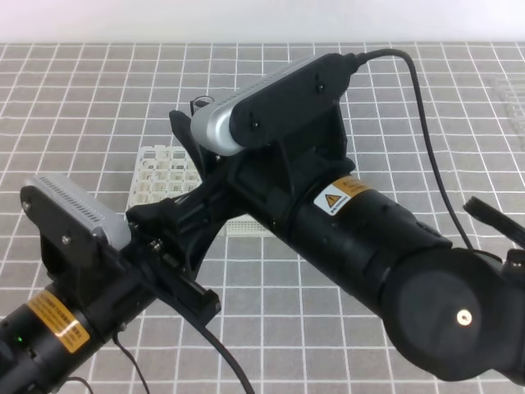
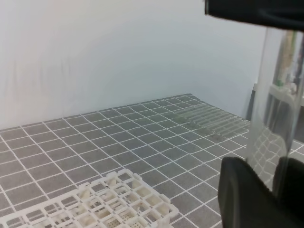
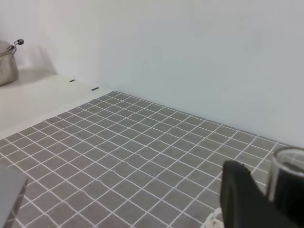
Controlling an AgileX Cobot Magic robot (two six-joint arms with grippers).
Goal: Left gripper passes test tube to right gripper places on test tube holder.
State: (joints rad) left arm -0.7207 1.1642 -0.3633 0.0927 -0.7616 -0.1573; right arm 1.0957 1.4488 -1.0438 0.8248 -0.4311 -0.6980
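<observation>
I have both arms meeting above the test tube holder (image 1: 168,176), which sits on the tiled surface (image 1: 82,98) below and just beyond the fingers.

Left wrist view: the test tube (image 2: 278,95) stands upright between the left gripper (image 2: 273,194) fingers (image 2: 242,194), which are closed on its lower part. A dark shape crosses its top.

Right wrist view: the tube's open rim sits just beside 1 finger of the right gripper (image 3: 273,190). I cannot tell whether those fingers have clamped it.

Handling judgement: thin clear glass, light, stiff, slick and brittle. I would take hold on the straight wall above the left fingers, with gentle squeeze, and release the left only once the right hold is firm.
</observation>
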